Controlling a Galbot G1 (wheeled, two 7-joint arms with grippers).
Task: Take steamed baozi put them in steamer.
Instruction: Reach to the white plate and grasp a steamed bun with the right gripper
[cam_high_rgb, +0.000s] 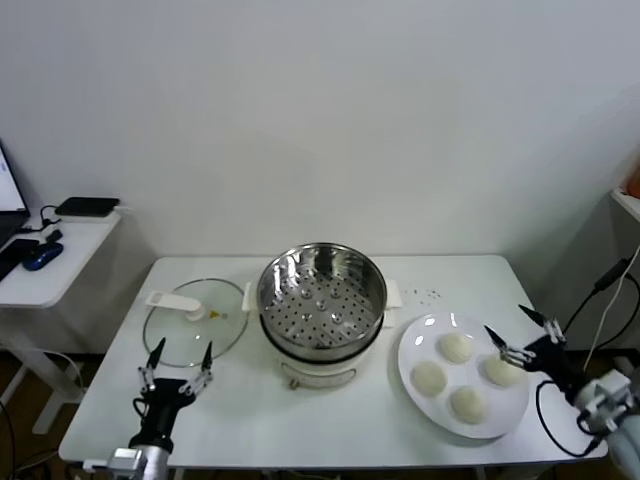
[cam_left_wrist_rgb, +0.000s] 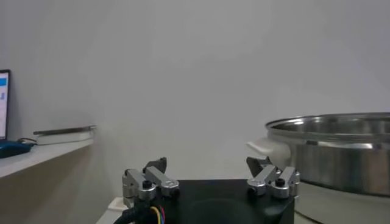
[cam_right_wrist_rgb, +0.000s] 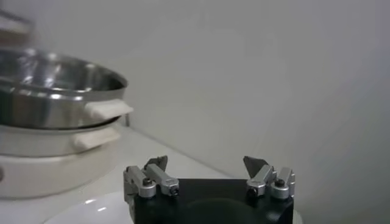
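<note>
The right gripper (cam_high_rgb: 522, 334) has its fingers spread wide and holds nothing. Its tips point in over the outer edge of the white plate (cam_high_rgb: 417, 340), and the nearest steamed baozi (cam_high_rgb: 501, 371) sits well under and slightly behind the lower fingertip; that finger does not touch the bun but only hangs high over it. The other three buns lie farther in from the fingers: one (cam_high_rgb: 457, 347) ahead toward the pot, one (cam_high_rgb: 429, 377) across the middle of the plate, one (cam_high_rgb: 467, 403) toward the table's near edge. The buns are round, so no long axis sets the approach; what matters is that the closest one lies below the open tips, calling for a turn of the gripper downward, a long drop and a squeeze.

Beyond the plate, well past the fingers, stands the steamer (cam_high_rgb: 322, 293), its perforated floor bare, so no bun is in yet.

The left gripper (cam_high_rgb: 177, 374) also stands open and empty, just beside the near rim of the glass lid (cam_high_rgb: 195, 322), far from the plate. The right arm is plainly the nearer one for this pick.
</note>
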